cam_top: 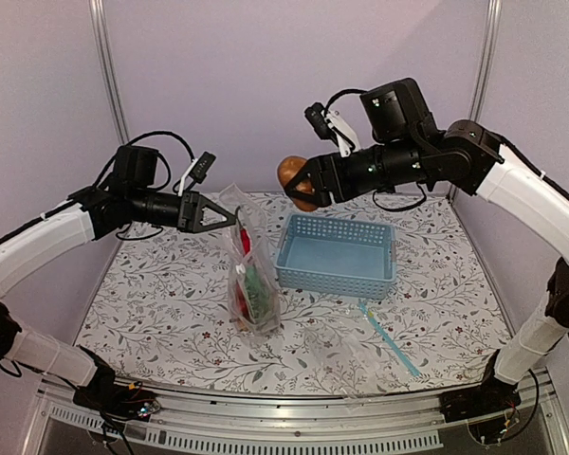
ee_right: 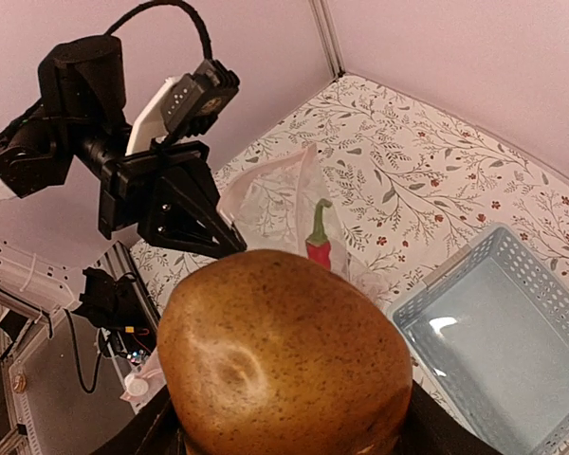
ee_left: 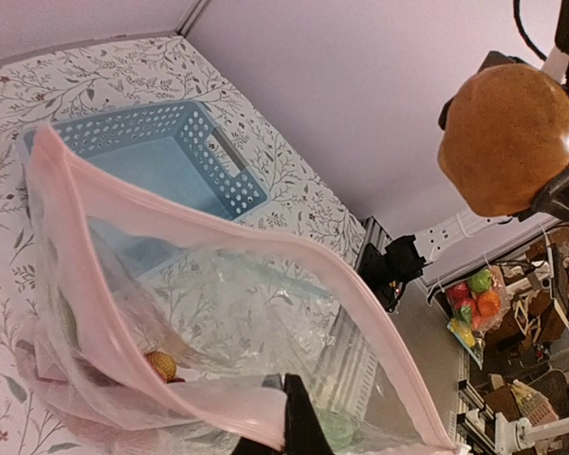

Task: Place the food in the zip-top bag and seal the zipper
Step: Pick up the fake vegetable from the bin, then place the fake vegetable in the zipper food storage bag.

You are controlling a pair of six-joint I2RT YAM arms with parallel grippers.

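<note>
My left gripper (cam_top: 229,218) is shut on the pale pink zipper (ee_left: 266,246) of the zip-top bag (cam_top: 251,284), holding it up so it hangs to the table with its mouth gaping. Inside the bag I see a red chili (ee_right: 318,245), green vegetables (cam_top: 254,284) and a small red-yellow fruit (ee_left: 161,365). My right gripper (cam_top: 305,182) is raised at the back, above and to the right of the bag's mouth, shut on the brown potato-like lump (ee_right: 284,351). That lump (ee_left: 507,142) hangs in the air, apart from the bag.
A light blue perforated basket (cam_top: 337,254) stands right of the bag. In front of it a second clear bag (cam_top: 346,346) with a teal-blue strip (cam_top: 391,338) lies flat on the floral tablecloth (cam_top: 152,303). Walls close the back and sides.
</note>
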